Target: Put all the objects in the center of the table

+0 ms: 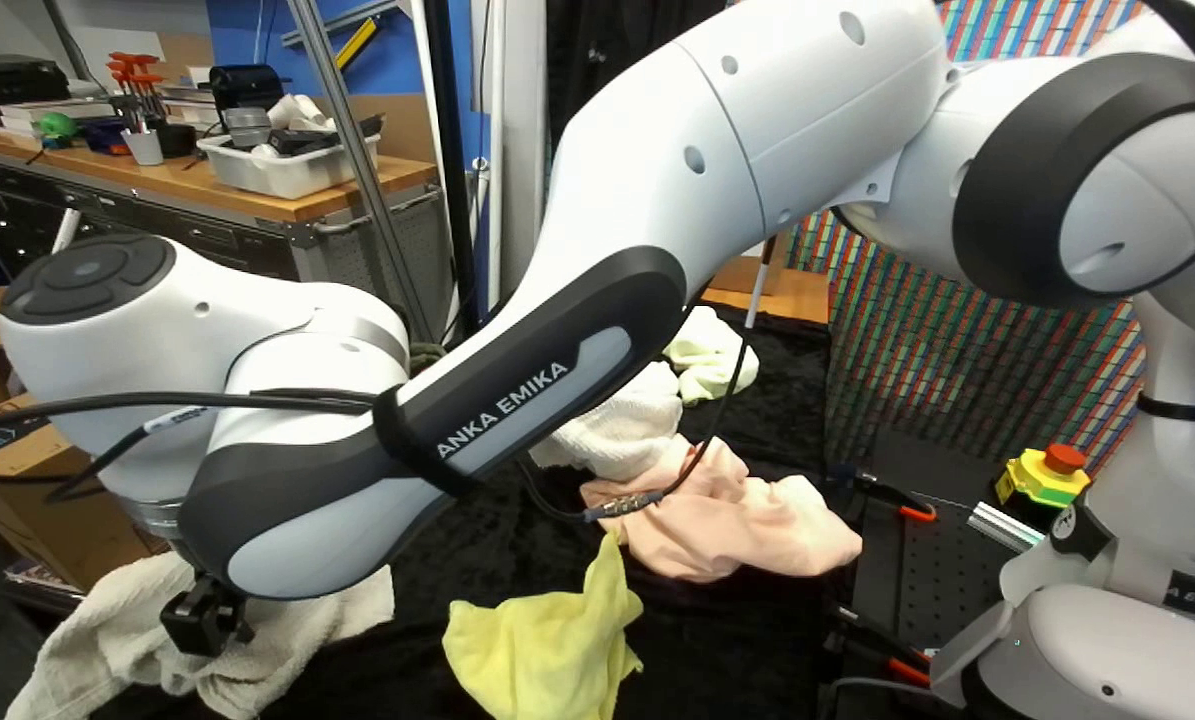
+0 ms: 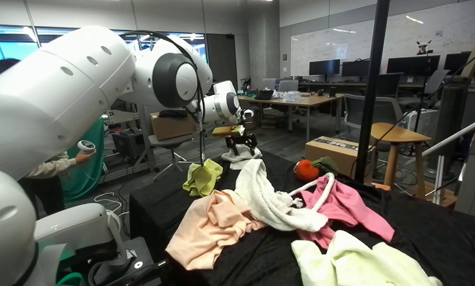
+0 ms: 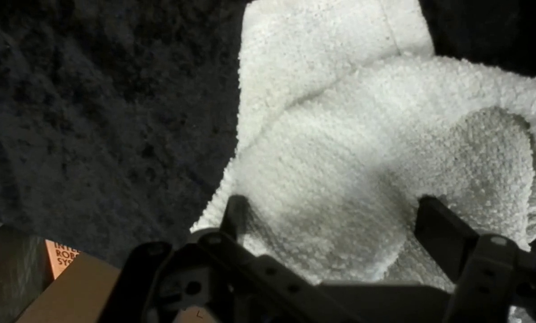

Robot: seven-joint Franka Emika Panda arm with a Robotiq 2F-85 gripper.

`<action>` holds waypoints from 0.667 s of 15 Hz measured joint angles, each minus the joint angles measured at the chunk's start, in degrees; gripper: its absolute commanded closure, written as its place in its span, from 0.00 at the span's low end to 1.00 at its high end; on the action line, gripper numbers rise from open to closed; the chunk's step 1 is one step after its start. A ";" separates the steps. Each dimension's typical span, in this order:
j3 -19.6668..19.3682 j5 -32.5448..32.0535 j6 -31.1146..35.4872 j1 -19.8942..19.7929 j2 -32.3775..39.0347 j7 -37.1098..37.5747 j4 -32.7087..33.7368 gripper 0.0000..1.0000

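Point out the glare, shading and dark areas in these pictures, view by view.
Wrist view: the white towel is bright with grey shadow in its folds, the hand nearly black against it. In an exterior view, light streaks glare off the whiteboard and the windows glow bright; in an exterior view, the black tablecloth is dark, its folds barely showing.

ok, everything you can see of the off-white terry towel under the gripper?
The off-white terry towel shows a nubbly pile; one end looks flatter, with a thin line on it. It lies crumpled in rounded folds on the black-cloth-covered table, near an edge. The gripper is over it with jaws apart; whether they touch it is unclear. In an exterior view it lies apart from the yellow cloth. The gripper hides part of it in the wrist view.
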 measured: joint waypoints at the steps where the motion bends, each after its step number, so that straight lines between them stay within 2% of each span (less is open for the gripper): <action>1: 0.18 0.05 0.25 -0.26 0.00 0.00 -0.01 0.44; 7: 1.88 0.29 0.51 -2.08 -0.01 -1.19 -0.12 0.92; 8: 2.39 0.35 0.51 -2.47 -0.01 -1.66 -0.16 0.97; 10: 3.38 0.37 0.49 -3.20 -0.10 -2.47 -0.18 0.99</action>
